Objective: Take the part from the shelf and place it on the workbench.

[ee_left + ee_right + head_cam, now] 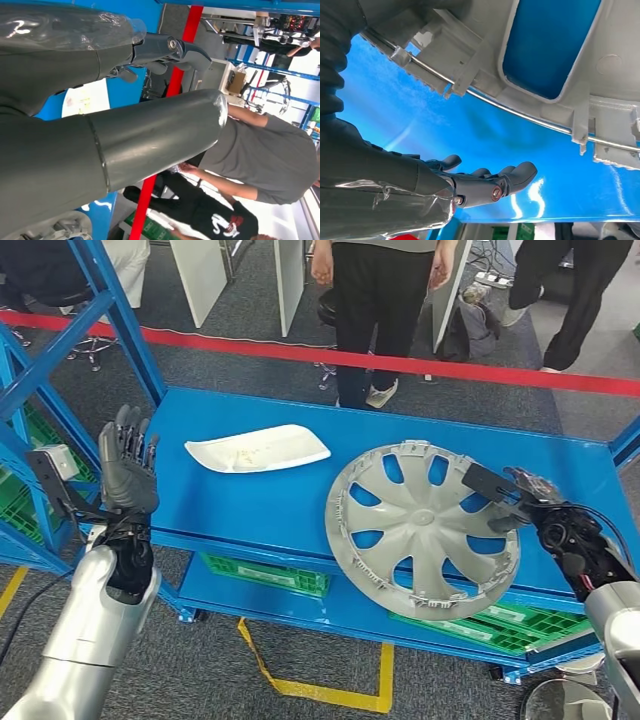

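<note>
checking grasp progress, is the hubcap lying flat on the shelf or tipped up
Tipped up: the hubcap overhangs the blue shelf front edge, and the right wrist view shows its upward-facing side beside the right hand.

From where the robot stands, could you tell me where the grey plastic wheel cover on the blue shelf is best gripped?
Probably at its rim on the robot's right. The grey plastic wheel cover overhangs the front edge of the blue shelf there, tilted up, and the right hand is already at that rim with fingers beside it. The spoke openings offer a second hold.

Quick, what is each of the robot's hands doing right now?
Left hand: open, raised, holding nothing.
Right hand: at the hubcap's rim; a grip cannot be told.
</note>
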